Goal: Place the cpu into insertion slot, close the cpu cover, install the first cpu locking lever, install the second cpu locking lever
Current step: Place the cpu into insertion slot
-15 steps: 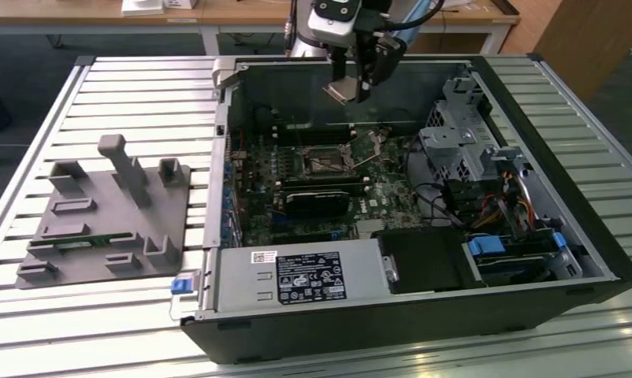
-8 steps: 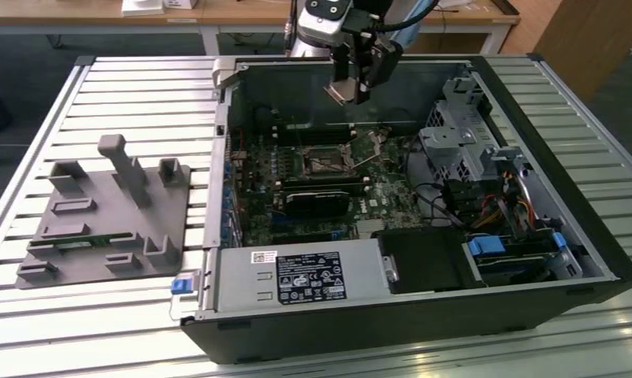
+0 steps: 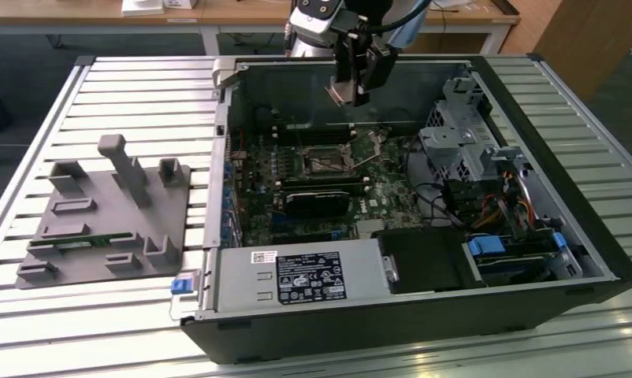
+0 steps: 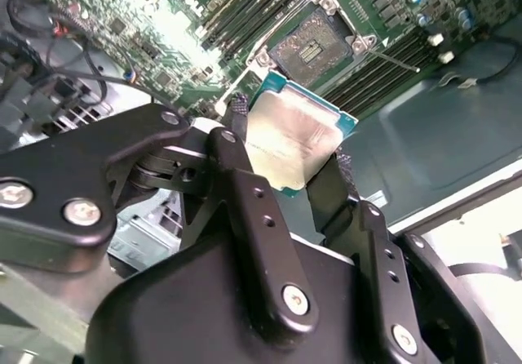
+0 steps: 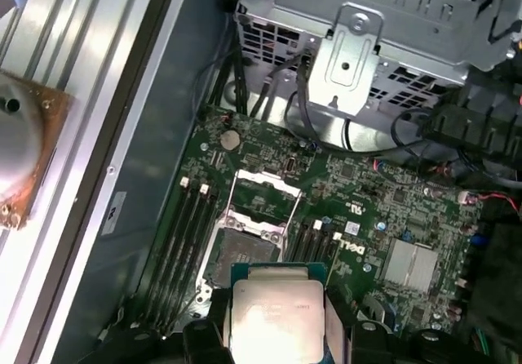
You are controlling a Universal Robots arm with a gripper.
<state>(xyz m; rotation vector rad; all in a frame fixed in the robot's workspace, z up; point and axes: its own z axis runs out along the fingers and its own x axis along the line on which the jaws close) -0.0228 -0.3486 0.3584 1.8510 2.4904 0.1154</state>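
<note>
Here, in the exterior view, our gripper (image 3: 355,93) hangs over the open computer case (image 3: 400,315), well above the insertion slot (image 3: 324,161). In the second wrist view, it clamps the cpu (image 4: 298,139) by two opposite edges, the chip tilted and clear of the motherboard (image 4: 155,37). In the first wrist view, the cpu cover (image 5: 265,194) stands open. We judge that the cpu must be levelled, squared to the slot and lowered gently.
</note>
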